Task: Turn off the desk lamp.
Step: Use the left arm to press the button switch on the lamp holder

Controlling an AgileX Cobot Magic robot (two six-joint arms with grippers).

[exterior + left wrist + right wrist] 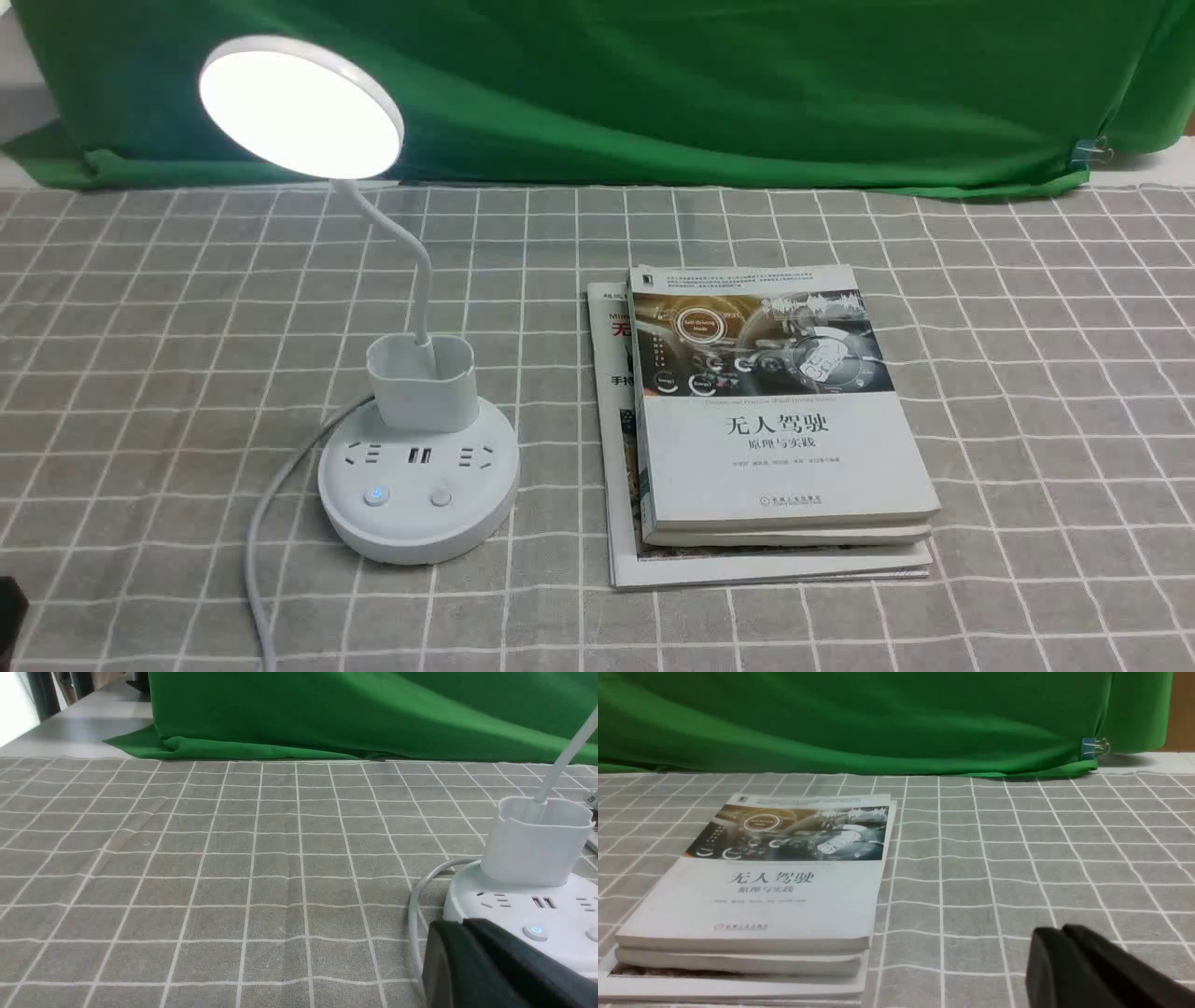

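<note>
The white desk lamp (pixel 417 476) stands left of centre on the checked cloth. Its round disc head (pixel 301 107) glows. The base carries sockets, a button lit blue (pixel 375 495) and a plain button (pixel 441 497). In the left wrist view the base (pixel 514 900) and lit button (pixel 535 932) show just beyond my left gripper (pixel 460 926), which is shut and empty. A dark corner of the left gripper (pixel 9 607) shows at the front view's lower left edge. My right gripper (pixel 1059 933) is shut and empty over bare cloth, out of the front view.
A stack of books (pixel 775 420) lies right of the lamp, also in the right wrist view (pixel 761 891). The lamp's white cord (pixel 261 551) runs from the base toward the front edge. A green cloth backdrop (pixel 653 84) hangs at the back.
</note>
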